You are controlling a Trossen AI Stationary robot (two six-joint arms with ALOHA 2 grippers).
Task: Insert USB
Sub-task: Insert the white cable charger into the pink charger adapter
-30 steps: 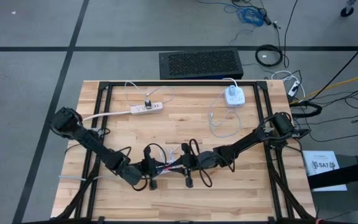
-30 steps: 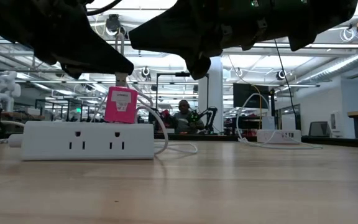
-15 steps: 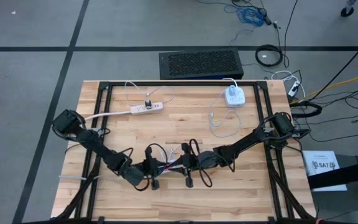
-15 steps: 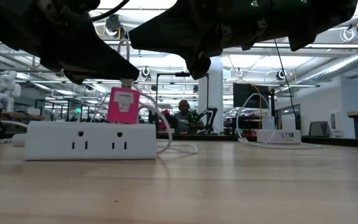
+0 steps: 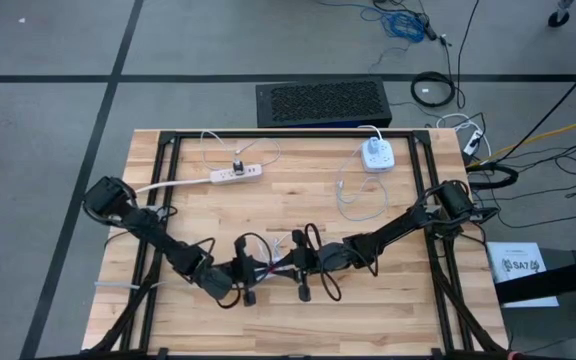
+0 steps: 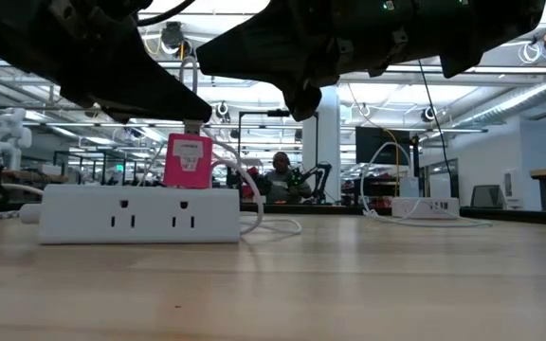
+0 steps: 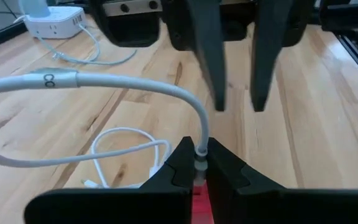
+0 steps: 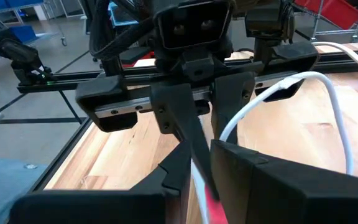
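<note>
Both hands meet near the middle of the worktop's point(image 5: 268, 200) front edge. The left hand point(image 7: 199, 163) is clamped on the plug end of a white USB cable point(image 7: 123, 87), with a pink charger point(image 7: 200, 202) just beneath the fingertips. The right hand point(image 8: 199, 163) is partly open and faces the pink charger from the opposite side. A white power strip point(image 6: 138, 212) lies near the back left corner

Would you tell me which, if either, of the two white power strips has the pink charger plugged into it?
Neither one; the pink charger is hanging from the cable in the left hand.
</note>
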